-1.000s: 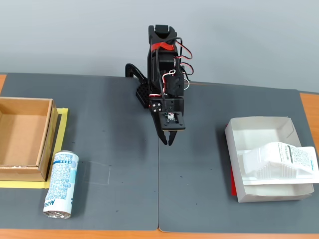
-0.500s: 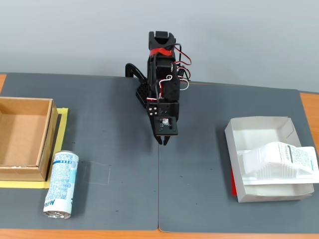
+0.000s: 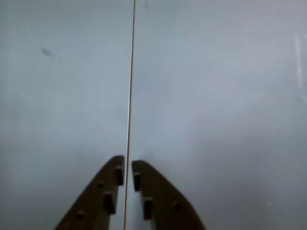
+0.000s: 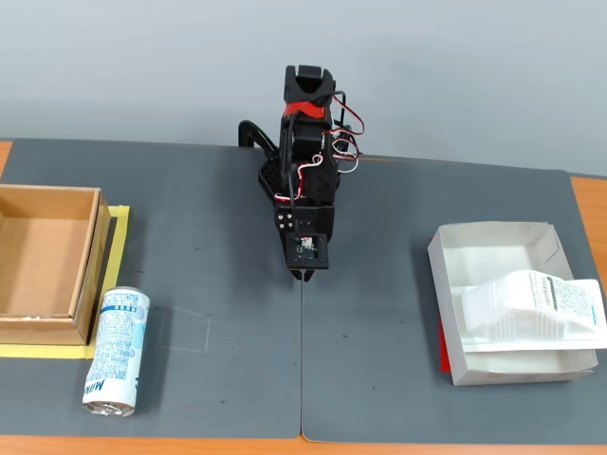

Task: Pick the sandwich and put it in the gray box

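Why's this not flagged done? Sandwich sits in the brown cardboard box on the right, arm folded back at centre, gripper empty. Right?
Wrong box. The fixed view shows the sandwich lying in the gray box on the right, one end sticking out over the right wall. The brown cardboard box is on the left. The rest holds: the gripper is at centre and grips nothing.

Blue lettering printed lengthwise on the blue-and-white drink can [image 4: 116, 352] lying on the dark gray desk [image 4: 218, 313] in the fixed view; too small to read for certain, possibly starting "Milk" near the lower end. White label with barcode and fine dark print on the clear-white plastic wedge sandwich pack [image 4: 531, 309] resting in the shallow pale gray paperboard box [image 4: 474, 251]; illegible at this size. No readable text in the wrist view.
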